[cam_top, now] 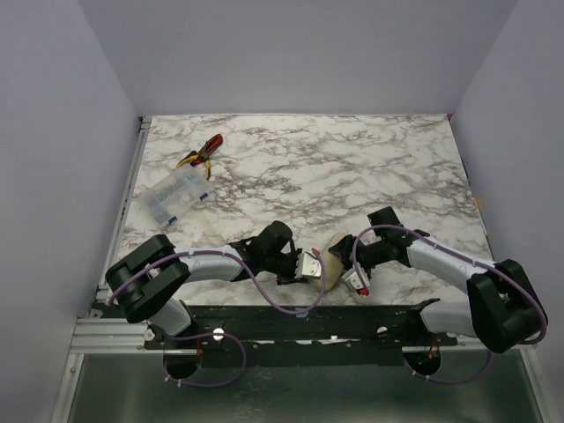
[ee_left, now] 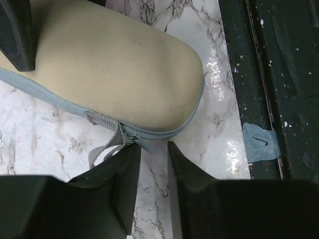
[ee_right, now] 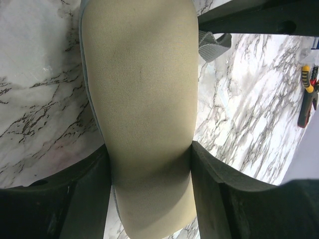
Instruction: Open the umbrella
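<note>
The umbrella is hidden; no lavender canopy, shaft or handle shows. A cream tube-shaped fabric sleeve point(cam_top: 337, 258) with grey-blue zip trim lies near the table's front edge between both grippers. My right gripper point(ee_right: 149, 149) is shut on the sleeve point(ee_right: 142, 89), squeezing its middle from both sides; it also shows in the top view point(cam_top: 355, 278). My left gripper point(ee_left: 153, 147) is at the sleeve's rounded end point(ee_left: 124, 64), its jaws a narrow gap apart. The grey-blue zip pull tab point(ee_left: 149, 144) and a webbing loop point(ee_left: 102, 149) lie just at its fingertips. It also shows in the top view point(cam_top: 310, 266).
Red and yellow pliers point(cam_top: 204, 152) and a clear plastic compartment box point(cam_top: 176, 194) lie at the back left. The black front rail point(ee_left: 269, 74) with a blue tape patch point(ee_left: 260, 142) runs just beside the sleeve's end. White walls stand round the marble table point(cam_top: 352, 167).
</note>
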Robot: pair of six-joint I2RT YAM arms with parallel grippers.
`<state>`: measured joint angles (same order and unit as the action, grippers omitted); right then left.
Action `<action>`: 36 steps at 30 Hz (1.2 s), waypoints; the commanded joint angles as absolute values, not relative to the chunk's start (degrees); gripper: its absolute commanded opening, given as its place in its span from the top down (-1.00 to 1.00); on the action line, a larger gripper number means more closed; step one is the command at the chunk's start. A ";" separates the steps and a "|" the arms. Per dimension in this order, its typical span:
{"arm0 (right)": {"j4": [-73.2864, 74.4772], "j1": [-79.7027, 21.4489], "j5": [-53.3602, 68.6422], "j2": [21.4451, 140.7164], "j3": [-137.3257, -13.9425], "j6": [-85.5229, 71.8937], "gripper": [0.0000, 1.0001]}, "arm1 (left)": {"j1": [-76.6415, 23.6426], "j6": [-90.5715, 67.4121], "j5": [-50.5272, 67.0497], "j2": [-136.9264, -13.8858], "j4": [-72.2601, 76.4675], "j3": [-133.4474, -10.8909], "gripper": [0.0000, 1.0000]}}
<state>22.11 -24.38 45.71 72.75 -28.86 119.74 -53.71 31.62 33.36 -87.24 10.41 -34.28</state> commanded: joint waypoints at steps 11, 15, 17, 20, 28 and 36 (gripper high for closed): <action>23.04 -24.74 43.96 75.40 -28.30 117.05 0.26 | -54.13 28.68 32.06 -85.74 13.36 -36.27 0.96; 22.50 -24.74 43.86 75.75 -28.38 116.41 0.32 | -54.14 28.28 32.32 -84.73 13.51 -35.04 1.00; 22.37 -24.78 43.86 76.00 -28.34 116.12 0.32 | -54.14 27.53 32.56 -84.63 12.96 -35.15 1.00; 21.98 -24.79 44.02 76.16 -28.39 116.19 0.32 | -54.14 26.18 31.74 -85.26 11.39 -36.33 0.76; 21.54 -24.76 44.21 76.90 -28.74 116.47 0.32 | -54.21 30.08 33.30 -84.90 11.01 -35.76 0.08; 21.52 -24.78 44.91 76.73 -28.83 116.23 0.32 | -54.23 31.02 30.92 -86.89 13.20 -37.28 0.58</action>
